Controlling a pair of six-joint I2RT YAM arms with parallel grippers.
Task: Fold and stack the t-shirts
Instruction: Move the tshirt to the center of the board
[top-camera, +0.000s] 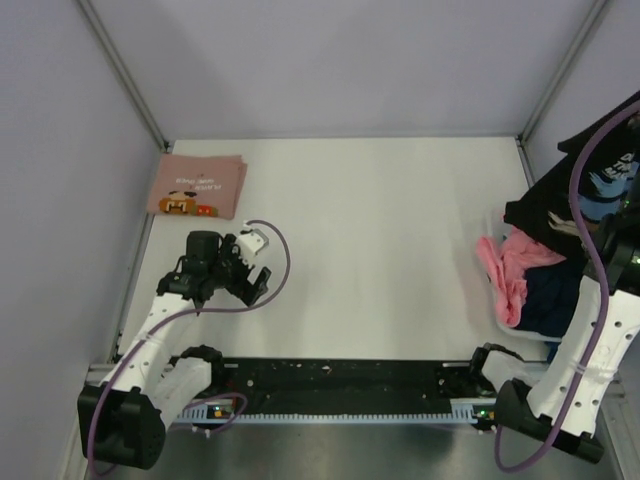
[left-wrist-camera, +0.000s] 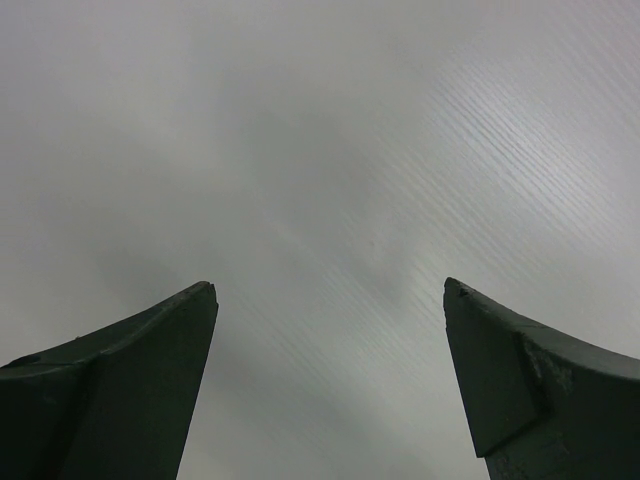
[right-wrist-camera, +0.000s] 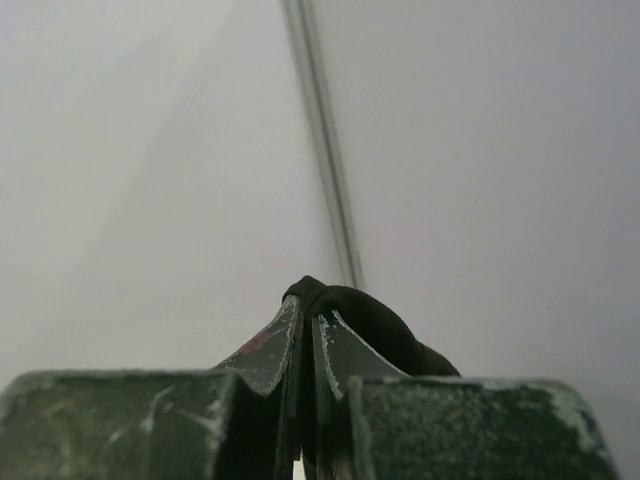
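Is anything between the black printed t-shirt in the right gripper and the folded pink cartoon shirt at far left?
Nothing visible lies between the black printed t-shirt and the folded pink cartoon shirt, only white table. The open left gripper sits just nearside.

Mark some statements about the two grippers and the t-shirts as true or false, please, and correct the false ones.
1. The left gripper is open and holds nothing. True.
2. The right gripper is open. False: its jaws are shut on a fold of the black t-shirt, which hangs from it at the right side.
3. The folded pink t-shirt lies near the far left corner of the table. True.
4. The folded pink t-shirt lies on top of the crumpled pile. False: the pile, with pink and navy cloth, is at the right edge, well apart from it.
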